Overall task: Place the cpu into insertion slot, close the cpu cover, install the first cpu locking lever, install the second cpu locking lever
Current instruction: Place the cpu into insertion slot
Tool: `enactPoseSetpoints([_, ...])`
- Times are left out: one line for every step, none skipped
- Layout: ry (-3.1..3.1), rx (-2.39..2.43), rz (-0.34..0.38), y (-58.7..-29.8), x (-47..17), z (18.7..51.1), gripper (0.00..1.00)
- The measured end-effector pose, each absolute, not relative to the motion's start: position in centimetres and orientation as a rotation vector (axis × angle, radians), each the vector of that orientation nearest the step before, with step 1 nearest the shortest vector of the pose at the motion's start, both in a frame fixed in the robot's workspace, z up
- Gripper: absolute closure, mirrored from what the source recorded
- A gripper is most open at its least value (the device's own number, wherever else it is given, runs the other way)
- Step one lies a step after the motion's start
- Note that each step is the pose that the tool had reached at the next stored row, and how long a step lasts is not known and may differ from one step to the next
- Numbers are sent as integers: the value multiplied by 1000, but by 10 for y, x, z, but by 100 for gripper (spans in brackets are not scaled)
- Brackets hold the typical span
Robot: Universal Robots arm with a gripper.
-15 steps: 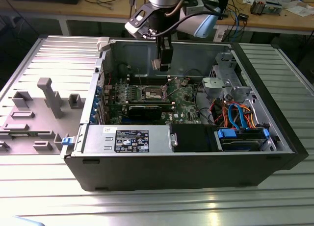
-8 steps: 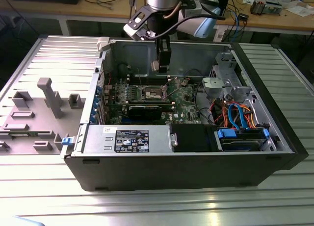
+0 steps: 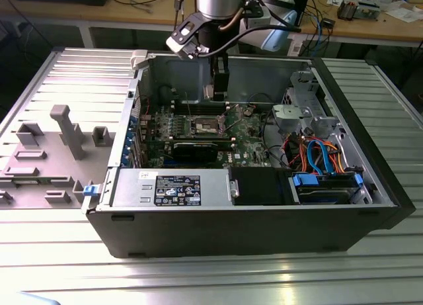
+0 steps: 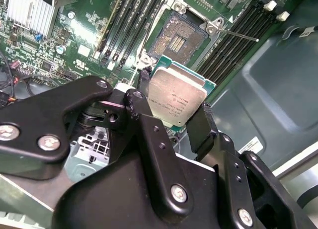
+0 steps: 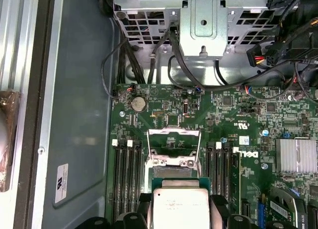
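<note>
Gripper (image 4: pixel 175 101) clenched tight on the cpu (image 4: pixel 178 90), chip aloft near the bare insertion slot (image 4: pixel 178 38), cpu cover (image 5: pixel 174 132) flipped open.

Open black PC case (image 3: pixel 264 232) is laid on its side on the ribbed metal bench (image 3: pixel 198 278). Power supply (image 3: pixel 173 189) is seated along the near wall, with the black graphics card (image 3: pixel 195 149) just behind it. Blue and orange cables (image 3: pixel 320 153) are bundled at the exterior view's right. Grey moulded fixture (image 3: pixel 59 146) is set beside the case. Memory slots (image 5: pixel 127 174), coin cell (image 5: pixel 138 104), finned heatsink (image 5: pixel 296 156) and drive cage (image 5: pixel 203 20) are seen in the first wrist view.
</note>
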State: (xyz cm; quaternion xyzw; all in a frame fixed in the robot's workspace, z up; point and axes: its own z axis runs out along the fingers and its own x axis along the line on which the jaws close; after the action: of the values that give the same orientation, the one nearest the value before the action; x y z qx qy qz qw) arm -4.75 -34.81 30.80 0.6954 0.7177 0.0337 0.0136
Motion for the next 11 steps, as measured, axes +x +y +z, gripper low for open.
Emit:
enactPoseSetpoints([2235,2166,105,-348,-48,308,45])
enactPoseSetpoints([2235,2166,105,-348,-47,308,45])
enactPoseSetpoints([2235,2166,105,-348,-48,308,45])
enactPoseSetpoints([2235,2166,105,-348,-48,308,45])
enactPoseSetpoints([2235,2166,105,-348,-48,308,45])
enactPoseSetpoints([2235,2166,105,-348,-48,307,45])
enactPoseSetpoints([2235,2166,105,-348,-48,307,45])
enactPoseSetpoints([2235,2167,105,-348,-48,307,45])
enactPoseSetpoints([2234,2167,106,-348,-47,307,45])
enactPoseSetpoints([2233,2169,105,-348,-48,306,45])
enactPoseSetpoints([2231,2170,105,-348,-48,306,45])
